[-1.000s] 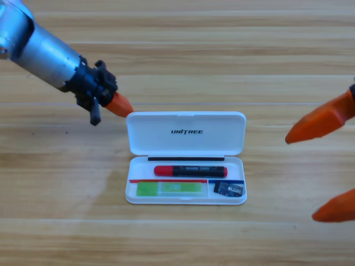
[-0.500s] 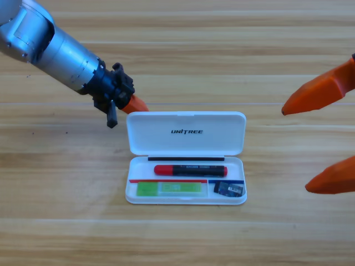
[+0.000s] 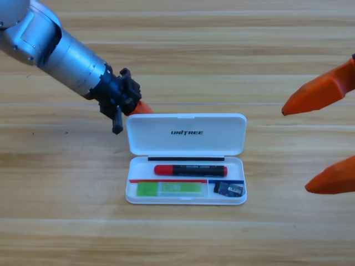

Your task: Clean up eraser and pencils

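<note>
White plastic makes up the case (image 3: 186,158), which lies open in the middle of the frame on the wooden surface (image 3: 183,50). Its lid (image 3: 186,133) is folded back toward the top of the frame, so the tray below shows all that is in it.

All three things are put away. The red-capped pencil (image 3: 190,170) lies flat along the upper slot of the tray. The green box (image 3: 171,189) lies flat in the lower left slot, just under it. The eraser (image 3: 228,189) sits in the small lower right pocket, beside the green box. Each thing rests in the slot that fits its shape, so I think the packing part is done and only the lid needs to be shut.

The left gripper (image 3: 138,107) comes in from the upper left of the frame. Its orange tip is just beside the upper left corner of the lid, maybe touching it. Its jaws are shut. It looks placed there to push the lid over and close the case.

The right gripper (image 3: 324,138) waits at the right edge of the frame, well apart from the case. Its jaws are spread wide and hold nothing.
</note>
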{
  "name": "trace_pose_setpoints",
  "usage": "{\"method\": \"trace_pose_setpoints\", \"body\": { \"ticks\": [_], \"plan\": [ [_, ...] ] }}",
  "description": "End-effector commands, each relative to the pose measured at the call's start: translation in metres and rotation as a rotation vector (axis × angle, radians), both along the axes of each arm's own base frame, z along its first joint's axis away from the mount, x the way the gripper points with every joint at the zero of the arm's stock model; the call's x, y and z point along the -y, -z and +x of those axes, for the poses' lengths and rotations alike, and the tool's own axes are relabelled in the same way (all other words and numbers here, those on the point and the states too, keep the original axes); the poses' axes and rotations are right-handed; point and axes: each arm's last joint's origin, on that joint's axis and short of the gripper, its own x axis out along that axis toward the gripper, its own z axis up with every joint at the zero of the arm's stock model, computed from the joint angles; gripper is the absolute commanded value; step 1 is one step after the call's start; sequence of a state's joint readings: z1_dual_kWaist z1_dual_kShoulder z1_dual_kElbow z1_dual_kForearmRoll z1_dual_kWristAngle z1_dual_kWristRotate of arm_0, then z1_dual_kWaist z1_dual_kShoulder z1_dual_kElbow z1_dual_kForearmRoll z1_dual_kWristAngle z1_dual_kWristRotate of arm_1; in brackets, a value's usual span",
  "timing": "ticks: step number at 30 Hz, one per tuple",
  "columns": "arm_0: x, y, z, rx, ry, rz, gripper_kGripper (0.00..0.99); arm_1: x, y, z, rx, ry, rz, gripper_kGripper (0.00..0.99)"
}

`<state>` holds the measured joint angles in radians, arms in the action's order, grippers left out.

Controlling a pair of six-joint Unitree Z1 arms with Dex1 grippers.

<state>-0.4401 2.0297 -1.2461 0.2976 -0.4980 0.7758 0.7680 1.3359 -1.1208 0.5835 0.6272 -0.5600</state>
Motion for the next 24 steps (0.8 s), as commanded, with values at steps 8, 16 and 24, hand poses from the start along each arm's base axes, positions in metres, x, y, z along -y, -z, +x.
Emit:
{"method": "trace_pose_setpoints", "body": {
  "ticks": [8,16,24],
  "plan": [
    [0.010,-0.001,-0.023,-0.067,0.062,-0.014,0.000,-0.005,0.009,0.001,-0.041,-0.019,-0.014,0.931],
    [0.018,-0.001,-0.041,-0.077,0.119,-0.006,0.000,-0.005,0.009,0.001,-0.041,-0.019,-0.014,0.931],
    [0.025,0.002,-0.047,-0.077,0.149,0.007,0.000,-0.006,0.010,0.000,-0.044,-0.022,-0.017,0.931]
  ]
}}
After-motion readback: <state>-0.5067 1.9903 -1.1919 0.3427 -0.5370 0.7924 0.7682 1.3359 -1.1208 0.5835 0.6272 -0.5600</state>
